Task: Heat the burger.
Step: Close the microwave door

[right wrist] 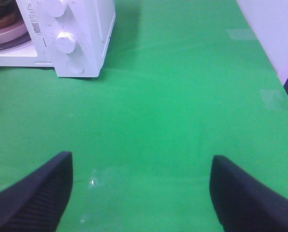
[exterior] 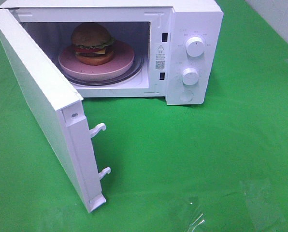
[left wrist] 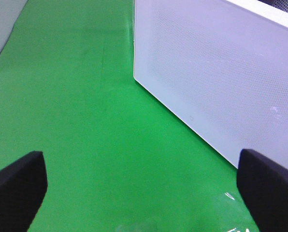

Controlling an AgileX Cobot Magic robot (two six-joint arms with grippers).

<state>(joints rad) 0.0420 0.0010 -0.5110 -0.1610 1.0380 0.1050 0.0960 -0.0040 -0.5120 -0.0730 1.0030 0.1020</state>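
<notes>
Burger (exterior: 91, 41) on pink plate (exterior: 121, 65) inside microwave (exterior: 202, 21) (door (exterior: 35, 89) wide open)

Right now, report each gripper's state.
Left gripper: open, holding nothing.
Right gripper: open, holding nothing.

Microwave (exterior: 192, 53): top and back cut off by upper edge of high view. Print around knobs (exterior: 195, 47) too small to read. Label (exterior: 160, 57) beside cavity: text illegible. Burger (exterior: 92, 43): rear side hidden; in right wrist view only sliver shows, rest cut by frame edge, plate (exterior: 120, 65) likewise. Glass turntable (exterior: 136, 70) mostly hidden under plate. Left gripper (left wrist: 144, 193), right gripper (right wrist: 141, 193): only dark fingertips in frame, bodies cut off. Shiny patch (exterior: 197, 217) on green cloth (exterior: 231, 154): blurred, cannot tell what.
</notes>
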